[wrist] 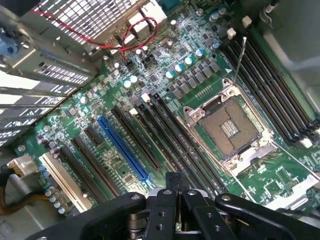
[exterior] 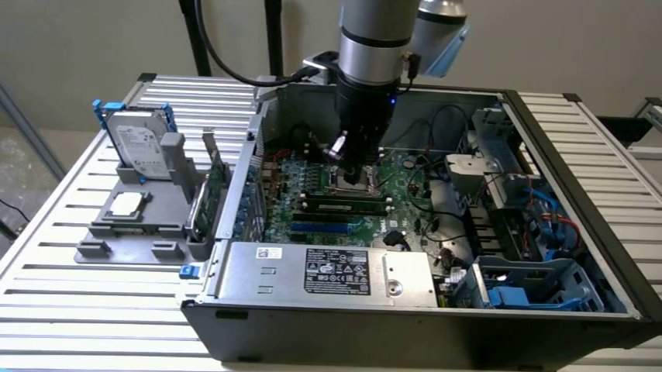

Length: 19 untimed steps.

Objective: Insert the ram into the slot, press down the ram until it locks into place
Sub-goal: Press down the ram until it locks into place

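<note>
The ram (exterior: 345, 204) I see in the exterior view as a thin green stick with dark chips. It lies along a black slot (exterior: 306, 206) on the motherboard (wrist: 200, 75), on the near side of the silver processor socket (wrist: 232, 127). I judge it is sitting in that slot, but I cannot tell if the end clips are closed. The gripper (exterior: 352, 167) hangs low inside the computer case (exterior: 579, 194), above the socket and just beside the ram. It is shut, and it holds nothing. The risk I see is an uneven press. If the push lands away from the middle of the stick, one end may lock while the other stays raised. The open socket is very near, so a small sideways error could touch its contacts.
</note>
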{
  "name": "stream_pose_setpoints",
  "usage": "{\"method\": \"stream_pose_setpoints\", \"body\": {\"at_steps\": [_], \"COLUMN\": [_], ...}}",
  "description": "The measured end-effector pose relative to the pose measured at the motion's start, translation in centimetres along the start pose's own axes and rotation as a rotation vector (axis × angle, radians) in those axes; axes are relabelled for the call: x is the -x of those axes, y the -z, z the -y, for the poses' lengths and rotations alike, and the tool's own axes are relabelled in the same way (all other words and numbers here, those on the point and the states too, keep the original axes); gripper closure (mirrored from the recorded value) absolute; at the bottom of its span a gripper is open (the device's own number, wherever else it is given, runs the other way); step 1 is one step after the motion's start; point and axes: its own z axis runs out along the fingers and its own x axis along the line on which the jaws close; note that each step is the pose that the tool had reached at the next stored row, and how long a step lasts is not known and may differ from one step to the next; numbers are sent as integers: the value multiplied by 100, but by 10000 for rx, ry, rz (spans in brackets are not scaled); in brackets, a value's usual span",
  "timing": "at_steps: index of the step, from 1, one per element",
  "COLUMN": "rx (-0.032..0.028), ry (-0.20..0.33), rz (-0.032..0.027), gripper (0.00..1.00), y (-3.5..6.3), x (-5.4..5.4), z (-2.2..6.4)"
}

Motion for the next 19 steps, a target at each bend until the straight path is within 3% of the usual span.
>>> {"method": "stream_pose_setpoints", "body": {"at_steps": [19], "rx": [85], "ry": [-3016], "rz": [12], "gripper": [89], "y": [33], "x": [-1], "z": [0]}}
